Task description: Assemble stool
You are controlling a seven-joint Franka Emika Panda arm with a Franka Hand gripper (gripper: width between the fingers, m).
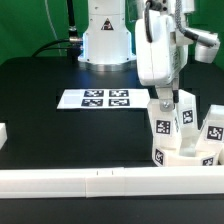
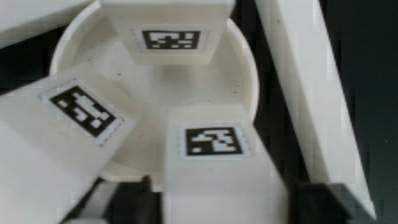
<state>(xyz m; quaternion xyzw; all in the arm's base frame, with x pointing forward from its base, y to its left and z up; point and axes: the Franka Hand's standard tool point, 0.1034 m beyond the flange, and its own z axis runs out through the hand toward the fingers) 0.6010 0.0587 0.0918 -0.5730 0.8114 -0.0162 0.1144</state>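
We saw a black table (image 1: 60,130) filling most of the exterior view, with a long white border rail (image 1: 90,182) running along its near edge. The white arm (image 1: 158,50) came down from the upper part of that view toward the exterior view's right.

On the table, toward the middle, lay the marker board (image 1: 96,98), flat and apart from everything else. At the exterior view's left edge a small white block (image 1: 3,132) showed only in part.

The stool parts stood gathered at the exterior view's right, just behind the rail. In the wrist view we made out the round seat (image 2: 80,60) as a white dish with a raised curved rim, and three tagged legs standing in or on it: a far leg (image 2: 171,40), a tilted leg (image 2: 86,108) and a near leg (image 2: 214,140). Whether they were seated in sockets we could not tell. Beside the seat in the wrist view ran a white rail (image 2: 329,90).

The gripper (image 1: 168,100) hung directly over this cluster, right at the top of one upright leg (image 1: 162,125). Its dark fingertips (image 2: 128,200) showed in the wrist view, on either side of the near leg, and the jaws were closed on it.
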